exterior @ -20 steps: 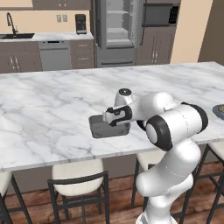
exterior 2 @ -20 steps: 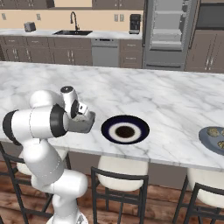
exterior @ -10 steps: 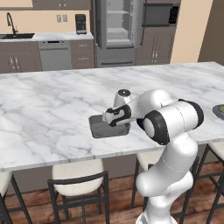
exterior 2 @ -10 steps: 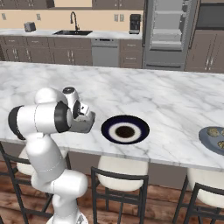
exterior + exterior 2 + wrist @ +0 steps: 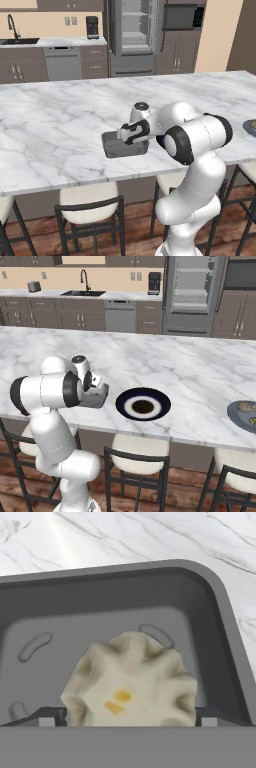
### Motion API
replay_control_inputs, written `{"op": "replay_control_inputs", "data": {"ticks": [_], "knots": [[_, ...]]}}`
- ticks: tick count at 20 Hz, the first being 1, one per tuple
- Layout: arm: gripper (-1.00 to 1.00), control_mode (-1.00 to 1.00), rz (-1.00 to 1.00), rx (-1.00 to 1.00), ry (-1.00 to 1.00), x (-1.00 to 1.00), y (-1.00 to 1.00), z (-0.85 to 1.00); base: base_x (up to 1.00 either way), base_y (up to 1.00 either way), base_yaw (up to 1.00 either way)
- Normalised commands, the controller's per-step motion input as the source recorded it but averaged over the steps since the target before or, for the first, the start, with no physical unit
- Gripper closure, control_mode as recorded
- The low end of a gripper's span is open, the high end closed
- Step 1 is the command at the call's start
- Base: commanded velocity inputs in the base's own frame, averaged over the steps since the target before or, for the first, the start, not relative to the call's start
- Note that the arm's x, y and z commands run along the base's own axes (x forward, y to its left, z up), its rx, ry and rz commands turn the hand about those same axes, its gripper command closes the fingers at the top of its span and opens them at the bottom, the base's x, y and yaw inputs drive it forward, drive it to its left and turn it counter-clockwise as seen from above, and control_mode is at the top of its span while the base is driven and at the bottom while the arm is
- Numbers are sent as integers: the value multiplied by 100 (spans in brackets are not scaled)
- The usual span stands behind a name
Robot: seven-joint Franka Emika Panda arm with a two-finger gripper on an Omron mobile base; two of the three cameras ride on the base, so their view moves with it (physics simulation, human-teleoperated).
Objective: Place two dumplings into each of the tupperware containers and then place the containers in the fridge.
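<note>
A beige dumpling (image 5: 130, 682) with a wrinkled top is held just above the floor of the dark grey tupperware container (image 5: 200, 572), right between my two fingertips. My gripper (image 5: 130, 717) is closed on it, low inside the tray, one tip on each side of the dumpling. From the base views the gripper (image 5: 129, 137) hangs over the right part of the grey container (image 5: 112, 147) near the island's front edge, and my hand (image 5: 97, 391) hides most of the tray. More dumplings (image 5: 244, 406) rest on a grey-blue plate (image 5: 235, 415) at the far right. The fridge (image 5: 131, 35) stands open behind the island.
A navy-rimmed round plate (image 5: 143, 404) sits on the marble island just right of the tray. Stools (image 5: 87, 207) line the island's near side. A sink (image 5: 82, 292) and a coffee maker (image 5: 92, 26) sit on the back counter.
My elbow has swung a little to one side. The gripper stays low over the grey tray with its fingers as wide as before.
</note>
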Motion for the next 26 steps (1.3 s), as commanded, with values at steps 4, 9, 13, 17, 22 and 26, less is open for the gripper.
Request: {"op": "replay_control_inputs", "data": {"ticks": [4,9,13,17,22,26], "knots": [[-100,-100,0,0,0,0,0,0,0,0,0],[-100,-100,0,0,0,0,0,2,0,0,0],[-100,-100,0,0,0,-8,0,10,0,0,0],[-100,-100,0,0,0,-6,-2,15,0,0,0],[-100,-100,0,-2,0,-10,-23,45,0,0,0],[-100,-100,0,-3,0,-38,-23,58,0,0,0]]}}
